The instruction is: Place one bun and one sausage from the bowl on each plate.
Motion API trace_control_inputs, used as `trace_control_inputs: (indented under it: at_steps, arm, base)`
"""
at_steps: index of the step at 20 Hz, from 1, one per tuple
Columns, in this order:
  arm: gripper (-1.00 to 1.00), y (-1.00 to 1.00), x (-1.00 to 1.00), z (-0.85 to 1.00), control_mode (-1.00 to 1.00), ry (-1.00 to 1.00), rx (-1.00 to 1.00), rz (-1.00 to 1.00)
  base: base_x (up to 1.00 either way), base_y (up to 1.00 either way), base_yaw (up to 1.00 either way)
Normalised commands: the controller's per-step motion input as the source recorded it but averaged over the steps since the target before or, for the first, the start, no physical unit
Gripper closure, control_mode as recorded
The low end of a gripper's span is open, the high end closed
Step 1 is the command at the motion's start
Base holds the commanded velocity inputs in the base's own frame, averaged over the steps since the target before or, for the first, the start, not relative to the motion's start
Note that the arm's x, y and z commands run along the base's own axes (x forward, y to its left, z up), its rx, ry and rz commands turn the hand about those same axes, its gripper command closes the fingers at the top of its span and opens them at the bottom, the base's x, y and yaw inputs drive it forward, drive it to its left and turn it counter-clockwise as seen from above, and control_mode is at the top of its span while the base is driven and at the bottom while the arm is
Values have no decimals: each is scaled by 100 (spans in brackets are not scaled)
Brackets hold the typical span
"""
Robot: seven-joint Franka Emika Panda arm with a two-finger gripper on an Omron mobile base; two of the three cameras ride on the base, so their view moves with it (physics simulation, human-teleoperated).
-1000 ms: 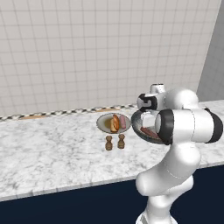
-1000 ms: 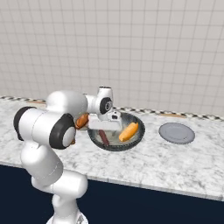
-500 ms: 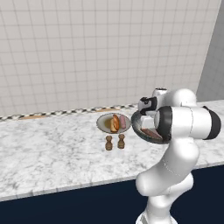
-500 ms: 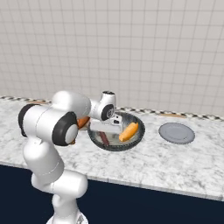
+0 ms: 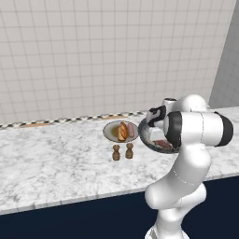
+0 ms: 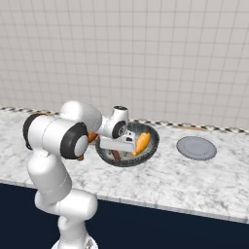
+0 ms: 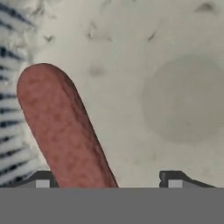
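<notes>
The dark grey bowl (image 6: 151, 146) holds an orange bun (image 6: 142, 142) and a reddish-brown sausage (image 6: 115, 155). My gripper (image 6: 117, 149) reaches down into the bowl over that sausage. In the hand view the sausage (image 7: 65, 131) lies slantwise on the bowl's pale speckled inside (image 7: 175, 96), between the two fingertips (image 7: 175, 178) and close to the left one. The gripper (image 7: 108, 179) is open, with a gap on the right side. One plate (image 5: 111, 132) carries a bun and a sausage. A second plate (image 6: 196, 147) to the right of the bowl is bare.
Two small brown shakers (image 5: 123, 151) stand on the marble counter (image 5: 51, 163) in front of the filled plate. A tiled wall runs behind the counter. My own arm hides part of the bowl (image 5: 144, 137) in the left base view.
The hand has come lower into the bowl, down to the sausage. The jaws have narrowed slightly.
</notes>
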Motion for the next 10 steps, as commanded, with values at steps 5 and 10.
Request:
trace_control_inputs:
  at_steps: [5,10]
  arm:
    - [100,-4,-4,0,-100,0,0,0]
    - [100,-33,-13,31,-100,-11,0,-2]
  base:
    - [0,0,0]
    - [0,0,0]
